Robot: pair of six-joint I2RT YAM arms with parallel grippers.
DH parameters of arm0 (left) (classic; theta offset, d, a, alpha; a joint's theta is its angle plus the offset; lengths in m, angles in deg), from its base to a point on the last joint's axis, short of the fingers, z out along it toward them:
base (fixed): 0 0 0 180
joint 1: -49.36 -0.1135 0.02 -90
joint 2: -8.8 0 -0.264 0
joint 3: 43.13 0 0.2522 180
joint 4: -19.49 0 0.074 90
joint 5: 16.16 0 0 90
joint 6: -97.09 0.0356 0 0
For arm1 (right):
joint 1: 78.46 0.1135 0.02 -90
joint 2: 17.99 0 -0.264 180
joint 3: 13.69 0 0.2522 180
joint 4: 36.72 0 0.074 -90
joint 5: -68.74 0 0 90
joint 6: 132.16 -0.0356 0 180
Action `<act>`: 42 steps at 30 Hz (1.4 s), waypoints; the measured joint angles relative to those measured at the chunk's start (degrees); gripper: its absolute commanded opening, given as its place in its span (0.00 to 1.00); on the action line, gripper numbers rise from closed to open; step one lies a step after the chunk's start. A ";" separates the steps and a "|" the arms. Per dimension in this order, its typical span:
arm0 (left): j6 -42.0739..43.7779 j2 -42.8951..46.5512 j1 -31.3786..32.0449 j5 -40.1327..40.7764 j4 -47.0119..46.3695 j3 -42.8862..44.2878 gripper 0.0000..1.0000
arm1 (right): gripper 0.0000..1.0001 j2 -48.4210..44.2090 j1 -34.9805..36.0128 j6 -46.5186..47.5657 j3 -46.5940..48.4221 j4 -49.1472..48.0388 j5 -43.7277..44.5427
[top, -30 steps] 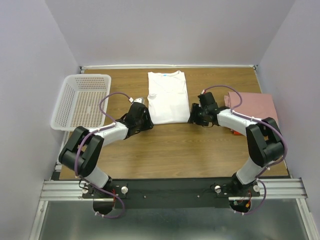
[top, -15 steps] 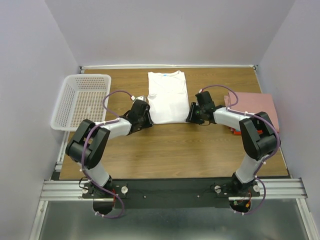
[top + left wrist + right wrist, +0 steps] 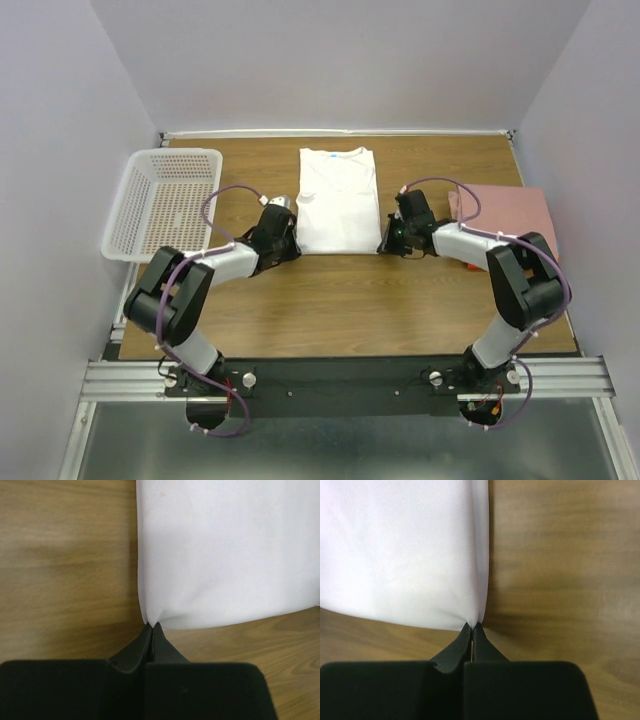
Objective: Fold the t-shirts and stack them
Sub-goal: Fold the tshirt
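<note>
Left gripper (image 3: 152,626): jaws pressed together, pinching near-left corner of white shirt (image 3: 337,200); cloth puckered at the tips.
Right gripper (image 3: 471,626): jaws likewise pressed together, pinching near-right corner; same pucker.
White shirt: folded to a narrow rectangle, flat on table (image 3: 340,300) at centre, collar toward far edge, near hem spanning between both grippers.
Pink shirt (image 3: 505,215): folded, at right side of table, partly hidden by right arm.
Red-orange cloth (image 3: 468,264): thin sliver showing at pink shirt's near edge.
Basket (image 3: 175,152): far left, well apart from shirts.
</note>
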 measured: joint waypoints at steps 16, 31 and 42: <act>-11.96 45.77 18.05 2.49 8.33 -17.40 0.00 | 0.00 -42.95 0.85 -2.67 -20.57 9.29 -12.33; -14.29 54.77 18.71 11.47 17.66 -12.37 0.00 | 0.00 -45.38 0.87 -2.64 -8.37 15.34 -11.72; -11.45 45.99 14.36 14.34 17.88 -8.63 0.00 | 0.00 -33.42 0.87 -0.87 1.20 15.47 -8.41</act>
